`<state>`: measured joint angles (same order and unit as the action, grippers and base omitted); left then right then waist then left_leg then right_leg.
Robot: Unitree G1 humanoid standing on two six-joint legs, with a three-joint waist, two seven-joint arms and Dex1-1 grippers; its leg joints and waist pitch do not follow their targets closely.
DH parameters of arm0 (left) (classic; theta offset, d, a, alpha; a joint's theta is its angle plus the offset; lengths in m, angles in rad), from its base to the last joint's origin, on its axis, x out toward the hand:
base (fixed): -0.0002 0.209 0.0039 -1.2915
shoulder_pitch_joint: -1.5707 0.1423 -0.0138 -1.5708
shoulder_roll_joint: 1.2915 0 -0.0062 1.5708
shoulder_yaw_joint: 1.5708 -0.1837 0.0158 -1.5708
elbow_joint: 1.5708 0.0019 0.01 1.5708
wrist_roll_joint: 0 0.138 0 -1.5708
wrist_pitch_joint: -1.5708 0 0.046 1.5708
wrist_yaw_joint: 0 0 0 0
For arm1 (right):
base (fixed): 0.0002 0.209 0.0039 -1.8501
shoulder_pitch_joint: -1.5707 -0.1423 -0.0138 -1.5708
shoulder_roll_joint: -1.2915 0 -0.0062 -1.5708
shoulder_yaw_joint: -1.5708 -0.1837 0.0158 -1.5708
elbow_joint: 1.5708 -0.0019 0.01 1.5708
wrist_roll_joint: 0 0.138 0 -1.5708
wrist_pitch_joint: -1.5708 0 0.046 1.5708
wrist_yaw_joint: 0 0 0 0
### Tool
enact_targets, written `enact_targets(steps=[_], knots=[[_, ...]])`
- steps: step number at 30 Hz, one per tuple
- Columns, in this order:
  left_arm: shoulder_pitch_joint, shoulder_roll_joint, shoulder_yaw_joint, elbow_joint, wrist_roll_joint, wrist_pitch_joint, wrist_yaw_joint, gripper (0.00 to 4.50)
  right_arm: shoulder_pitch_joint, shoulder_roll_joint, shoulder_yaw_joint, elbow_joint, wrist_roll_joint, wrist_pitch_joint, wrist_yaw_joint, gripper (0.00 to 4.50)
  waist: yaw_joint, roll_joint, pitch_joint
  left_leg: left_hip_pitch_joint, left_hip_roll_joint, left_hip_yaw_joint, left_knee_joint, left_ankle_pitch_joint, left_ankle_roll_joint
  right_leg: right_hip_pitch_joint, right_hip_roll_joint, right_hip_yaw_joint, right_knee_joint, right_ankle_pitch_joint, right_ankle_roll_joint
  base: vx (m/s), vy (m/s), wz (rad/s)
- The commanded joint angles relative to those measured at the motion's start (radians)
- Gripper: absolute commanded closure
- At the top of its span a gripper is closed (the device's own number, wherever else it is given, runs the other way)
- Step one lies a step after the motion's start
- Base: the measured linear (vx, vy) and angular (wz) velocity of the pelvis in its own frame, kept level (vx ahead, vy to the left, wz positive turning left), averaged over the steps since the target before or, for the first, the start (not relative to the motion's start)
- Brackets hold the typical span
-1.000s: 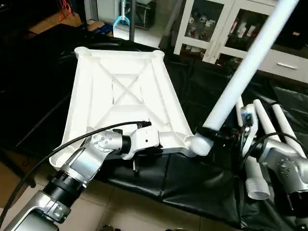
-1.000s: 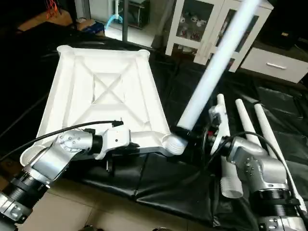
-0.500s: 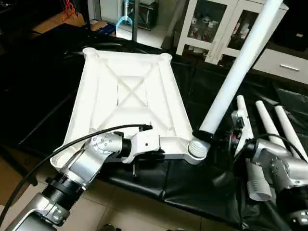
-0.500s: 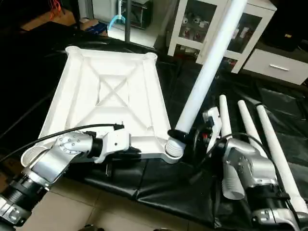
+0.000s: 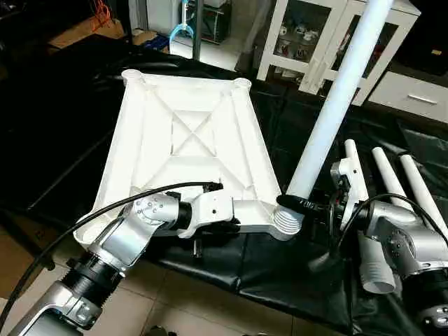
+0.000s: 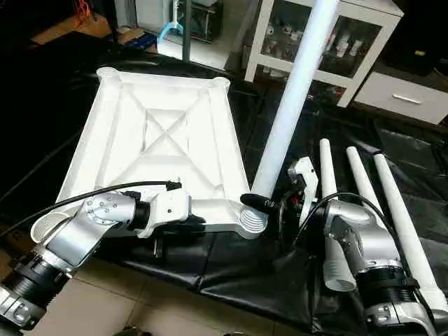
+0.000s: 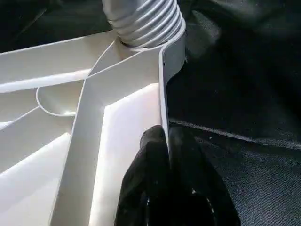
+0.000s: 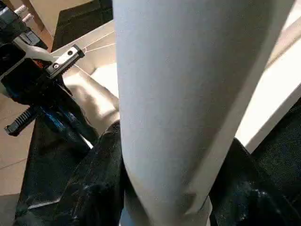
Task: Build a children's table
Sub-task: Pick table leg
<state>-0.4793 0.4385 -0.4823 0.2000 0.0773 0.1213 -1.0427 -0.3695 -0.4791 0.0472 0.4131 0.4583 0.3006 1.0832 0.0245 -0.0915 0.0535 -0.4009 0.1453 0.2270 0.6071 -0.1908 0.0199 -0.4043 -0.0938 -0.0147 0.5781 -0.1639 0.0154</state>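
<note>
Your leg (image 5: pixel 341 94) now stands much more upright than a second ago, when it leaned well off to the right; its ribbed end sits in the near right corner socket (image 5: pixel 285 222) of the upturned tabletop (image 5: pixel 187 133) on the black cover (image 5: pixel 294 266). Your right gripper (image 6: pixel 269 205) clamps the leg just above the socket. Your left gripper (image 7: pixel 168 155) pinches the tabletop's near rim, and three spare legs (image 6: pixel 378 196) lie to the right.

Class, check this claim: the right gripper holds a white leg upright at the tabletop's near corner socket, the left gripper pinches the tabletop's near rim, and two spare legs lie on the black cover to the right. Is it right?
One detail is wrong: three spare legs lie on the black cover, not two, as the right eye view shows. The rest stands: the right gripper holds the white leg at the near corner socket, and the left gripper pinches the tabletop rim.
</note>
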Motion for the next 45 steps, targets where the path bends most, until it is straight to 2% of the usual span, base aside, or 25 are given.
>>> enact_targets(steps=[1, 2, 5, 6, 7, 13, 16, 17, 21, 22, 25, 26, 29, 32, 34, 37, 38, 40, 45], knots=[[0.004, 0.004, -0.049, -0.021, 0.007, 0.016, -0.061, 4.23, 0.033, 0.007, -0.006, 0.025, -0.059, -0.010, -0.047, 2.63, -0.006, 0.004, -0.049, 0.046, 0.092, -0.047, -0.089, -0.249, -0.014, 0.013, -0.054, 0.026, -0.051, -0.218, -0.221, 0.000, 0.000, 0.00], [0.002, 0.003, -0.047, -0.026, 0.000, 0.035, -0.068, 4.07, 0.036, 0.011, -0.009, 0.024, -0.059, -0.010, -0.053, 2.63, -0.007, 0.007, -0.048, 0.047, 0.092, -0.048, -0.091, -0.261, -0.021, 0.012, -0.054, 0.026, -0.052, -0.227, -0.218, 0.000, 0.000, 0.00], [-0.006, 0.003, -0.048, -0.032, 0.000, 0.063, -0.076, 3.93, 0.041, 0.017, -0.014, 0.023, -0.059, -0.018, -0.060, 2.63, -0.013, 0.006, -0.048, 0.046, 0.092, -0.051, -0.094, -0.279, -0.035, 0.012, -0.054, 0.025, -0.052, -0.242, -0.214, 0.000, 0.000, 0.00], [-0.010, 0.005, -0.051, -0.028, 0.012, 0.054, -0.070, 3.83, 0.041, 0.019, -0.014, 0.022, -0.058, -0.018, -0.062, 2.63, -0.014, 0.010, -0.048, 0.046, 0.092, -0.051, -0.094, -0.283, -0.037, 0.012, -0.053, 0.025, -0.052, -0.242, -0.214, 0.000, 0.000, 0.00], [-0.012, 0.006, -0.053, -0.026, 0.020, 0.046, -0.066, 3.60, 0.042, 0.020, -0.014, 0.022, -0.057, -0.019, -0.064, 2.63, -0.018, 0.008, -0.048, 0.046, 0.091, -0.051, -0.095, -0.297, -0.040, 0.011, -0.052, 0.025, -0.055, -0.247, -0.212, 0.000, 0.000, 0.00], [-0.032, 0.011, -0.078, -0.012, 0.079, 0.041, -0.045, 3.53, 0.045, 0.020, -0.015, 0.014, -0.050, -0.022, -0.067, 2.63, -0.022, 0.011, -0.047, 0.048, 0.093, -0.054, -0.097, -0.334, -0.057, 0.008, -0.054, 0.026, -0.059, -0.276, -0.201, 0.000, 0.000, 0.00], [-0.045, 0.007, -0.083, -0.013, 0.090, 0.076, -0.044, 3.53, 0.048, 0.021, -0.018, 0.003, -0.047, -0.020, -0.069, 2.63, -0.022, 0.010, -0.047, 0.047, 0.093, -0.054, -0.098, -0.337, -0.060, 0.007, -0.055, 0.027, -0.059, -0.275, -0.198, 0.000, 0.000, 0.00], [-0.054, 0.008, -0.091, -0.008, 0.105, 0.091, -0.043, 3.53, 0.049, 0.023, -0.018, 0.000, -0.047, -0.020, -0.069, 2.63, -0.022, 0.015, -0.050, 0.047, 0.093, -0.055, -0.097, -0.335, -0.062, 0.009, -0.055, 0.027, -0.057, -0.269, -0.201, 0.000, 0.000, 0.00], [-0.074, -0.033, -0.068, 0.020, 0.101, 0.116, -0.005, 3.53, 0.050, 0.025, -0.019, -0.006, -0.044, -0.020, -0.071, 2.63, -0.022, 0.012, -0.048, 0.046, 0.092, -0.054, -0.097, -0.345, -0.065, 0.007, -0.054, 0.026, -0.060, -0.273, -0.205, 0.000, 0.000, 0.00], [-0.079, -0.041, -0.062, 0.024, 0.095, 0.121, -0.001, 3.53, 0.050, 0.026, -0.019, -0.005, -0.044, -0.021, -0.072, 2.63, -0.022, 0.018, -0.049, 0.047, 0.092, -0.055, -0.098, -0.352, -0.067, 0.008, -0.055, 0.026, -0.059, -0.279, -0.205, 0.000, 0.000, 0.00], [-0.088, -0.050, -0.060, 0.030, 0.090, 0.129, -0.010, 3.53, 0.052, 0.027, -0.019, -0.008, -0.043, -0.021, -0.072, 2.63, -0.022, 0.014, -0.048, 0.046, 0.092, -0.057, -0.098, -0.375, -0.073, 0.006, -0.056, 0.026, -0.064, -0.308, -0.198, 0.000, 0.000, 0.00], [-0.088, -0.048, -0.068, 0.034, 0.095, 0.127, -0.021, 3.81, 0.057, 0.027, -0.020, -0.017, -0.041, -0.018, -0.073, 2.63, -0.022, 0.013, -0.048, 0.045, 0.093, -0.058, -0.099, -0.377, -0.073, 0.007, -0.057, 0.026, -0.065, -0.315, -0.195, 0.000, 0.000, 0.00], [-0.086, -0.058, -0.071, 0.044, 0.093, 0.124, -0.022, 3.94, 0.063, 0.027, -0.019, -0.025, -0.039, -0.016, -0.073, 2.63, -0.021, 0.014, -0.049, 0.044, 0.093, -0.057, -0.099, -0.351, -0.065, 0.008, -0.056, 0.026, -0.062, -0.279, -0.196, 0.000, 0.000, 0.00], [-0.089, -0.068, -0.074, 0.050, 0.098, 0.127, -0.017, 4.29, 0.065, 0.026, -0.018, -0.028, -0.040, -0.016, -0.073, 2.63, -0.021, 0.013, -0.050, 0.043, 0.093, -0.055, -0.098, -0.327, -0.053, 0.011, -0.056, 0.026, -0.059, -0.240, -0.211, 0.000, 0.000, 0.00], [-0.094, -0.071, -0.087, 0.059, 0.113, 0.122, -0.016, 4.33, 0.066, 0.026, -0.017, -0.029, -0.041, -0.015, -0.073, 2.63, -0.021, 0.014, -0.049, 0.045, 0.093, -0.054, -0.098, -0.335, -0.051, 0.009, -0.055, 0.026, -0.060, -0.250, -0.213, 0.000, 0.000, 0.00], [-0.097, -0.070, -0.097, 0.067, 0.123, 0.122, -0.022, 4.49, 0.066, 0.026, -0.017, -0.030, -0.042, -0.017, -0.074, 2.63, -0.020, 0.014, -0.047, 0.047, 0.094, -0.055, -0.099, -0.366, -0.060, 0.006, -0.057, 0.026, -0.065, -0.294, -0.205, 0.000, 0.000, 0.00], [-0.097, -0.066, -0.103, 0.074, 0.132, 0.119, -0.024, 4.49, 0.065, 0.027, -0.016, -0.029, -0.044, -0.019, -0.075, 2.63, -0.021, 0.020, -0.048, 0.050, 0.094, -0.057, -0.100, -0.397, -0.075, 0.003, -0.056, 0.026, -0.068, -0.327, -0.195, 0.000, 0.000, 0.00], [-0.097, -0.060, -0.108, 0.077, 0.139, 0.117, -0.029, 4.50, 0.065, 0.028, -0.017, -0.029, -0.044, -0.019, -0.075, 2.63, -0.022, 0.019, -0.048, 0.050, 0.093, -0.060, -0.101, -0.422, -0.086, 0.001, -0.056, 0.026, -0.070, -0.350, -0.184, 0.000, 0.000, 0.00], [-0.080, -0.023, -0.135, 0.066, 0.162, 0.118, -0.068, 4.50, 0.070, 0.024, -0.014, -0.038, -0.061, -0.039, -0.083, 2.63, -0.023, 0.019, -0.051, 0.046, 0.094, -0.062, -0.103, -0.413, -0.093, 0.003, -0.056, 0.025, -0.066, -0.325, -0.181, 0.000, 0.000, 0.00]])
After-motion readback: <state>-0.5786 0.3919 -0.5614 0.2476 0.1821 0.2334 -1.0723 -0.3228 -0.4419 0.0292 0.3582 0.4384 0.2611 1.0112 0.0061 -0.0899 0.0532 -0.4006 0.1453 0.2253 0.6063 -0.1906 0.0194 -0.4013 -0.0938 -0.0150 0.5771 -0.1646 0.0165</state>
